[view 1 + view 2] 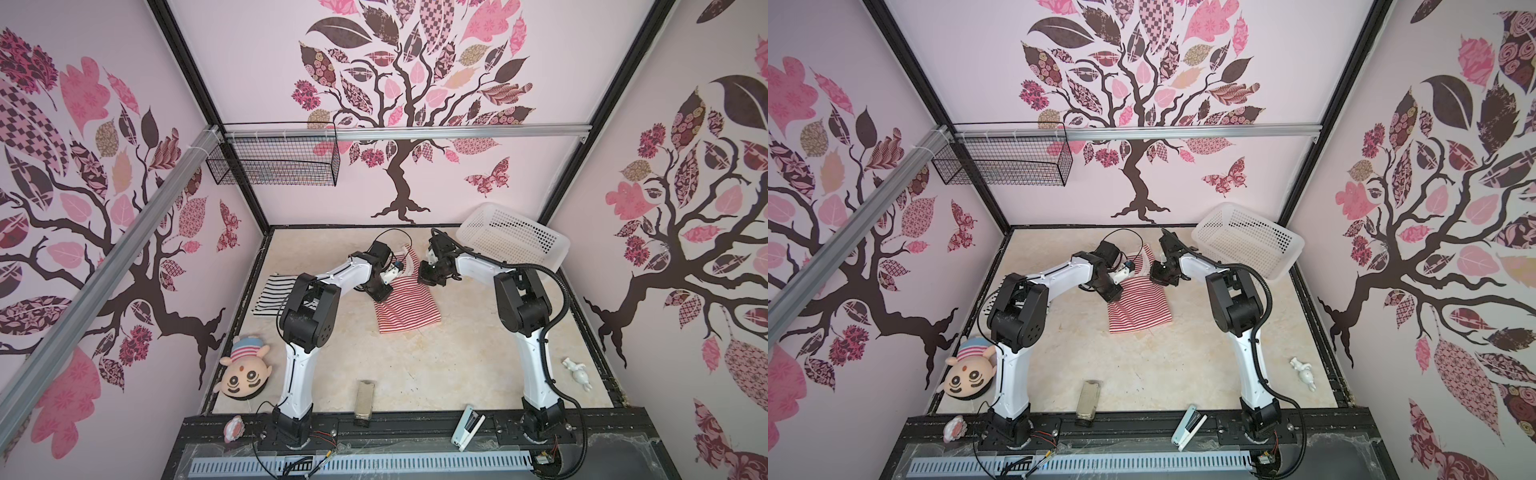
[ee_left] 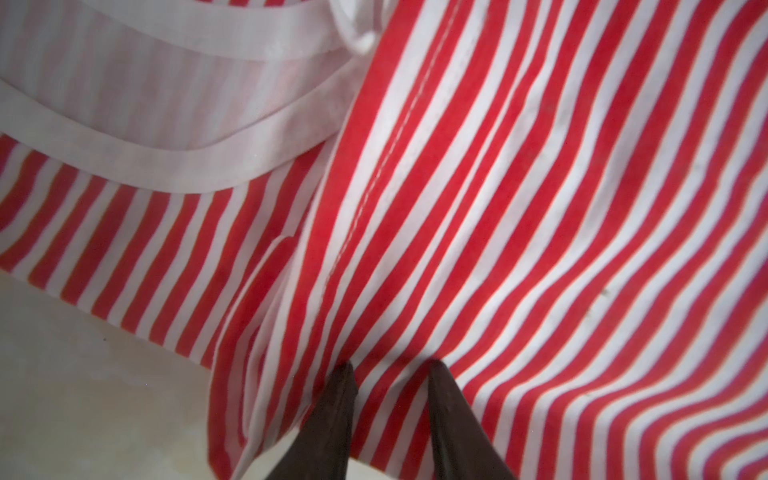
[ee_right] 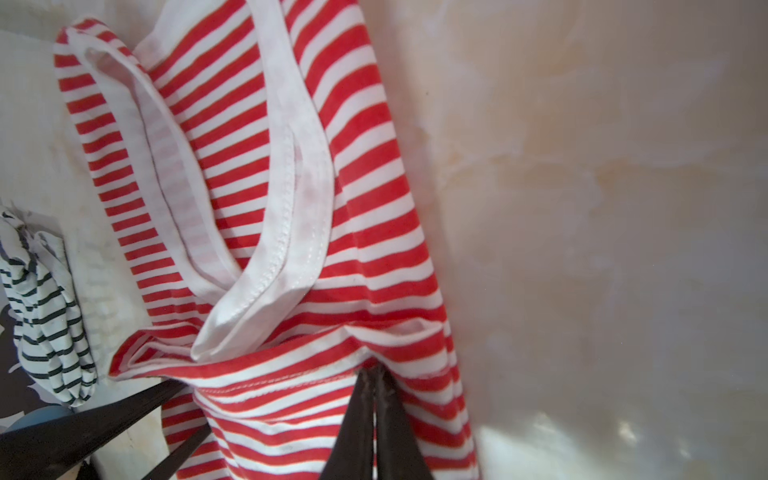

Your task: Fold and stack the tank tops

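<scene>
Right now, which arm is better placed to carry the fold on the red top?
Probably right: the right gripper is shut on the red top's hem, while the left gripper has its tips apart on the cloth.

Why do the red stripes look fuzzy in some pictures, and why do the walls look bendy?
In the left wrist view the red-and-white striped tank top sits so near the lens that its stripes smear soft. In the right wrist view its white trim looks sharper, and glare washes a lower patch of the beige marbled table. In both top views a wide lens bows the walls.

Right claw (image 3: 374,376) pinched, left claw (image 2: 390,368) parted
</scene>
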Motion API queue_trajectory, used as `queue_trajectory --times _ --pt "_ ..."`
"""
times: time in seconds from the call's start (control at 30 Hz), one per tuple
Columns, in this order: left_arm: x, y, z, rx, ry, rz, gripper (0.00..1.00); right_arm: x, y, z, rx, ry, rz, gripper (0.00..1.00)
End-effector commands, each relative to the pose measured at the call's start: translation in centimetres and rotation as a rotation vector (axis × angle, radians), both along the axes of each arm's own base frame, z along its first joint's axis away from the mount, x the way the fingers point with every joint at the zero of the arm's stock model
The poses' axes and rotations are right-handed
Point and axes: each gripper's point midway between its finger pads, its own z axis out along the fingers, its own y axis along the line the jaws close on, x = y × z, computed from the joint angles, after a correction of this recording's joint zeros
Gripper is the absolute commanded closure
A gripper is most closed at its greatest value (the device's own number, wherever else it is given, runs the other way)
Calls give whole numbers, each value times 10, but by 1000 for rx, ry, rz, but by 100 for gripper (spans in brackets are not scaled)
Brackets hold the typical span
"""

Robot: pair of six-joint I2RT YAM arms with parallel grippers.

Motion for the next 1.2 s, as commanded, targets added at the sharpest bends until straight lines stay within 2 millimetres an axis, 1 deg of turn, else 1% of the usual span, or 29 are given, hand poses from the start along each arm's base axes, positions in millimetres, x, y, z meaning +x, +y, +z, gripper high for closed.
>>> queue_trajectory --times 0.0,0.07,0.13,0.2,0.3,0.37,0.47,0.57,0.67,0.83,1.0,1.07,1.17 --pt "2 9 21 16 -43 20 60 -17 -1 45 18 -52 -3 82" --pt "4 6 39 -7 -65 27 58 -32 -2 66 21 -87 6 73" --pt "-3 0 52 -52 -55 14 57 -50 -2 79 20 -107 16 67" --pt "-14 -7 64 -107 -41 -7 57 -69 0 87 16 -119 30 66" --pt "-34 -10 66 -144 -3 -35 56 -98 5 87 25 -104 45 67" --pt "-50 -10 60 -130 37 -65 56 -118 8 82 46 -85 54 68" --pt "-71 -9 45 -108 83 -106 56 -139 10 68 63 -60 58 73" --pt "-87 -7 26 -64 119 -130 57 -153 11 51 69 -26 60 78" --pt "-99 -4 12 -33 147 -138 58 -164 8 38 73 -3 52 80" --pt "-126 -1 -7 54 170 -186 59 -184 -9 19 44 34 23 81" --pt "-156 5 -24 161 203 -271 64 -204 -26 2 2 74 3 81" --pt "-166 6 -27 182 221 -293 65 -212 -31 -3 -2 89 -2 81" --pt "-180 7 -26 188 254 -319 66 -226 -40 -6 -9 107 -8 81"
